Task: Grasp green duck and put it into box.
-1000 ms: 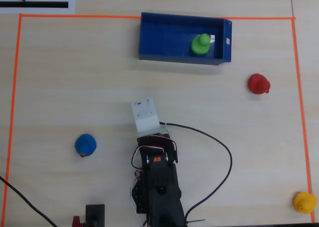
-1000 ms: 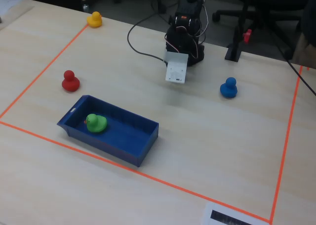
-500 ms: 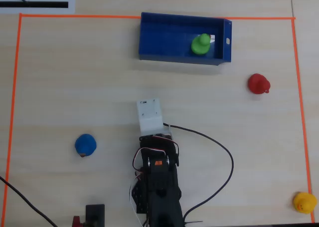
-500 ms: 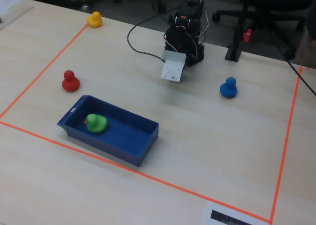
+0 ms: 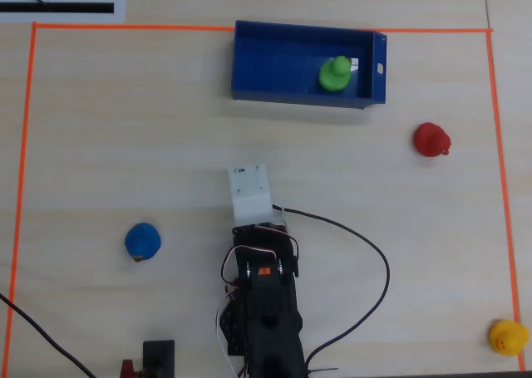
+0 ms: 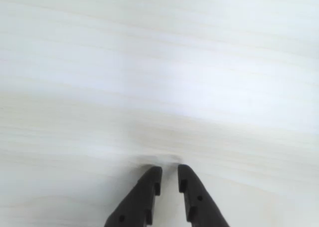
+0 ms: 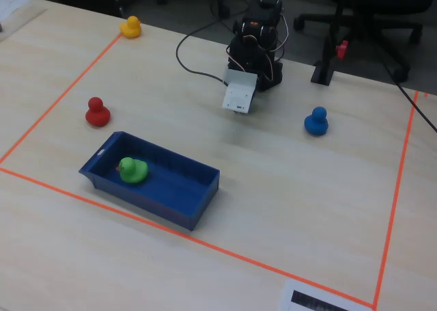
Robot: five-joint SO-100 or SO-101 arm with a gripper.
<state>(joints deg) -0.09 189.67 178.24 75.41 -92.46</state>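
Green duck (image 5: 335, 73) sits inside the dark blue box (image 5: 283, 91), toward the short end wall with the small hole, at about 3 o'clock within the bin in the overhead view; it stands upright on the floor, so the placing looks done. The gripper (image 6: 169, 173) is well apart from the box, at roughly 6 o'clock of it, folded close to the arm's base. In the wrist view its black fingertips (image 6: 151, 179) stand nearly closed with a thin gap, clasping nothing, over bare table (image 6: 159, 77). This tucked pose reads as a rest position. The red duck (image 5: 431, 139), blue duck (image 5: 142, 241) and yellow duck (image 5: 507, 336) lie scattered outside the bin.
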